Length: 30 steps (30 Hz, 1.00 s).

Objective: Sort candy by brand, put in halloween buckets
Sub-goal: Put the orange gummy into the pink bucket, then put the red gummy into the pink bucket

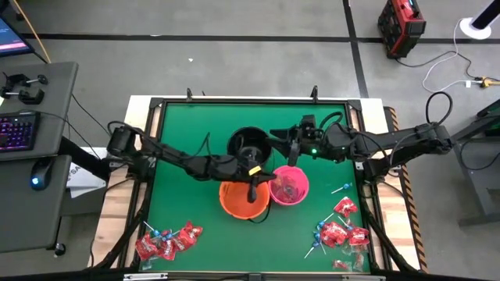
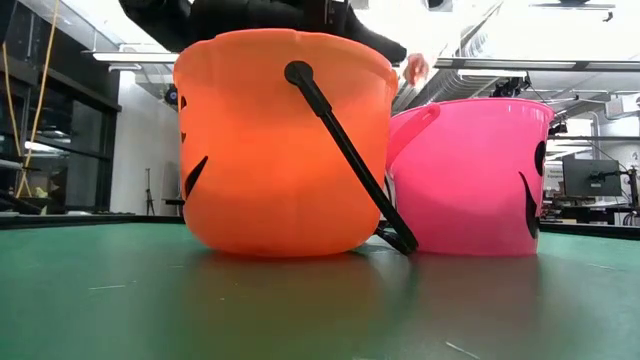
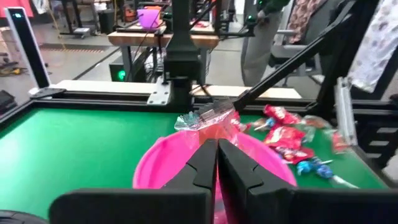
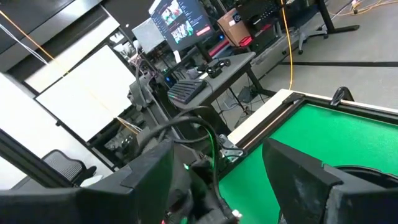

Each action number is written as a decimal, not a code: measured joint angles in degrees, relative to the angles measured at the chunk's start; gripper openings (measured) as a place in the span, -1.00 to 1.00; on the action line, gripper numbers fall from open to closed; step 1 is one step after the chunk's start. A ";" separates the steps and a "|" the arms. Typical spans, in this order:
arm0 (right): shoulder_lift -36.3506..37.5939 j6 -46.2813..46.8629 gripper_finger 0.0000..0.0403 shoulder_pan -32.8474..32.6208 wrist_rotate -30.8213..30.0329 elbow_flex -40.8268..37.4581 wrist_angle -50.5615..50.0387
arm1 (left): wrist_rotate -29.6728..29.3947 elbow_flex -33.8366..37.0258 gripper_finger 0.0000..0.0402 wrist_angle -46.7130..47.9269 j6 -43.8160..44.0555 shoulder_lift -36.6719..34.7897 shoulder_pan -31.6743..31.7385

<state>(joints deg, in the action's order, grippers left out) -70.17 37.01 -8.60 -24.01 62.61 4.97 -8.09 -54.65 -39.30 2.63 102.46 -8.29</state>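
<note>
High view only: all three pails are seen together, the black bucket (image 1: 250, 143) behind, the orange bucket (image 1: 244, 198) and pink bucket (image 1: 290, 186) side by side in front; two heaps of candy are seen, the left candy pile (image 1: 166, 240) and the right candy pile (image 1: 341, 231).
Low view only: the orange bucket (image 2: 285, 140) and pink bucket (image 2: 470, 172) are shown touching; the black handle (image 2: 345, 150) is laid across the orange wall.
Left gripper (image 1: 253, 187): held over the seam between orange and pink pails; fingers are pressed together, with a clear-and-red wrapped candy seen gripped between the tips.
Right gripper (image 1: 295, 145): held beside the black bucket, jaws spread wide, nothing held.
Contents: a clear-and-red wrapper (image 3: 208, 116) is seen at the left fingertips, above the pink bucket; red pieces are faintly made out inside it from above.
Hidden: the insides of the orange and black pails cannot be judged; the black bucket is blocked in the low view.
</note>
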 joint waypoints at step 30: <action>5.66 43.56 0.18 -25.78 23.51 -8.04 -46.73 | -9.25 11.95 -0.04 42.90 16.56 -48.81 3.17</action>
<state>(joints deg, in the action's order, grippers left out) -64.51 80.58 -34.38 -0.51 54.57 -41.75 -17.34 -42.70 3.60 19.18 53.65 -5.12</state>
